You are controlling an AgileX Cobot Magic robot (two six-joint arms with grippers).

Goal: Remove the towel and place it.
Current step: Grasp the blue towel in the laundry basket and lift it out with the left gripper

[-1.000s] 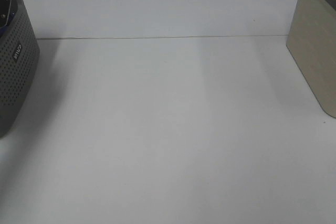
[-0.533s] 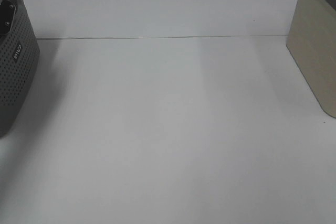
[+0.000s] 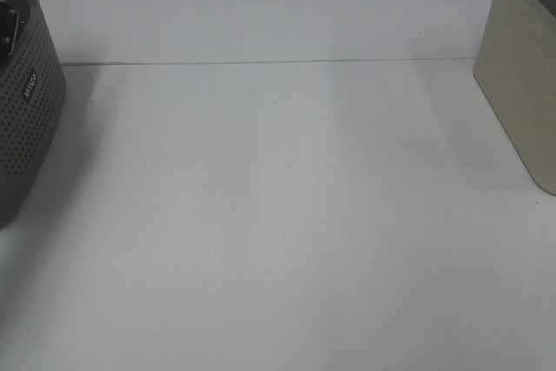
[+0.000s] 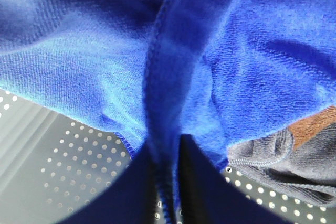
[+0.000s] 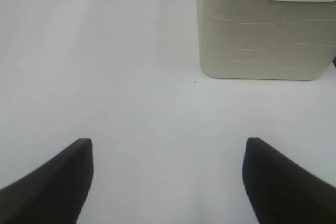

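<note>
From the high camera, the grey basket (image 3: 26,128) sits at nine o'clock on the edge of the white table (image 3: 278,215), and a beige bin (image 3: 521,102) stands at three o'clock; the towel cannot be seen from here, and no fingers can be made out.

In the left wrist view, the towel (image 4: 94,51) lies bunched in the basket (image 4: 58,156), with a grey and brown cloth (image 4: 283,153) just beside it; the left gripper (image 4: 167,177) has its fingers together on a raised fold of the blue pile, which runs straight out from the fingertips; bunched like this, its long axis cannot be told.

In the right wrist view, the right gripper (image 5: 168,177) hangs over bare table with fingers wide apart and nothing between them, the bin (image 5: 262,30) ahead; the left arm is clearly the nearer, so the lift is likely its job.
</note>
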